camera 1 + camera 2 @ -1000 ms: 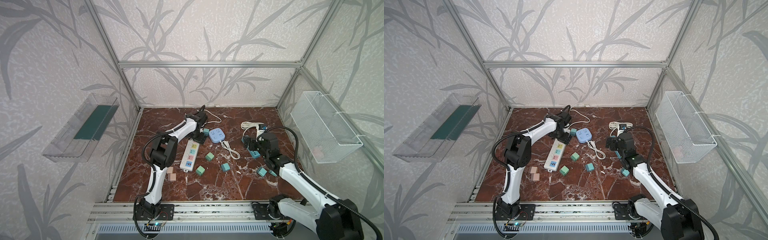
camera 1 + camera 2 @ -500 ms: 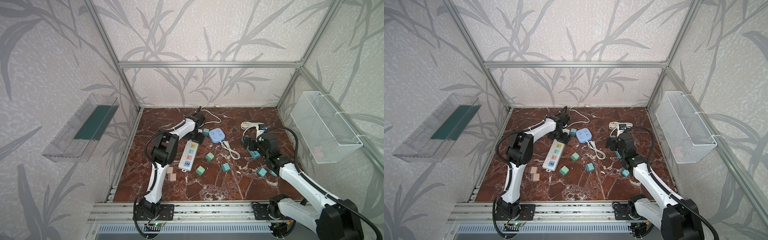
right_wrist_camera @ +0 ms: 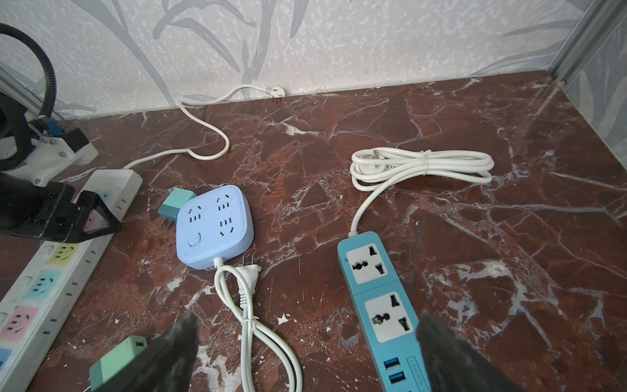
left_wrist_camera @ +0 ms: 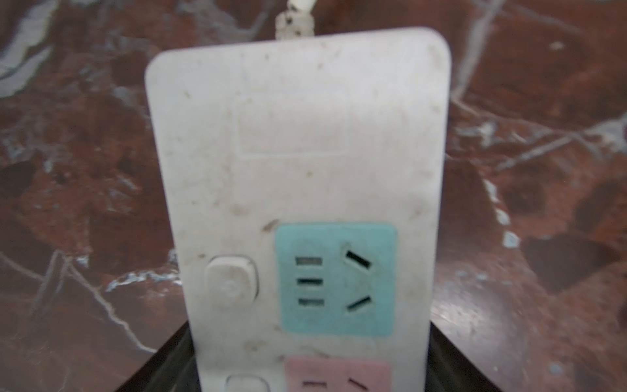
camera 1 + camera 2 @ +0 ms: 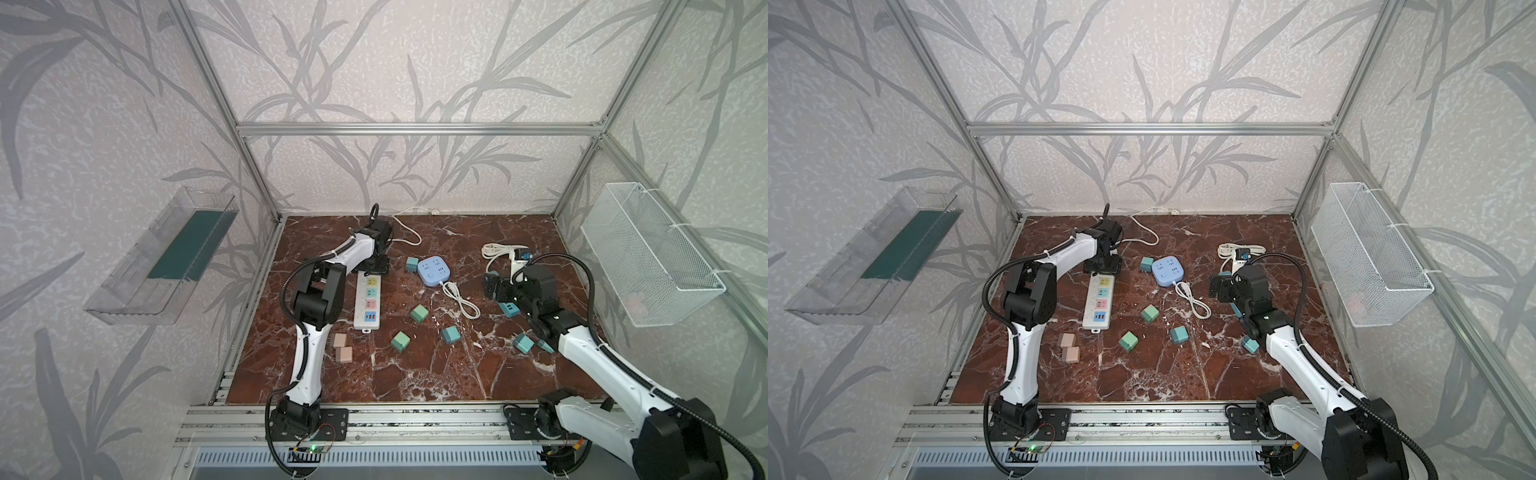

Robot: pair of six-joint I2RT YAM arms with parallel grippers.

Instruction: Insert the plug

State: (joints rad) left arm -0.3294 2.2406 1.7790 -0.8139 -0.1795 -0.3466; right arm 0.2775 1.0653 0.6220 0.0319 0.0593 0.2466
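A white power strip [image 5: 367,301] with coloured sockets lies left of centre, also in the left wrist view [image 4: 298,152]. My left gripper [image 5: 376,266] [image 4: 310,356] straddles its far, corded end, with a dark finger against each long side. Several green plug cubes lie loose on the marble, one [image 5: 419,313] near the middle. This plug [image 3: 115,359] sits to the left of my right gripper [image 3: 305,339]. That gripper [image 5: 496,286] hangs open and empty above a teal power strip [image 3: 380,298].
A light blue square socket hub [image 5: 434,271] [image 3: 215,225] lies mid-table with its looped cord, a teal plug [image 3: 174,203] to its left. A coiled white cord [image 3: 420,166] lies at the back right. Two pink cubes [image 5: 341,347] sit front left. A wire basket [image 5: 648,257] hangs on the right wall.
My left gripper's jaws have narrowed from wide open onto the sides of the white power strip's far end. The right arm has not moved.
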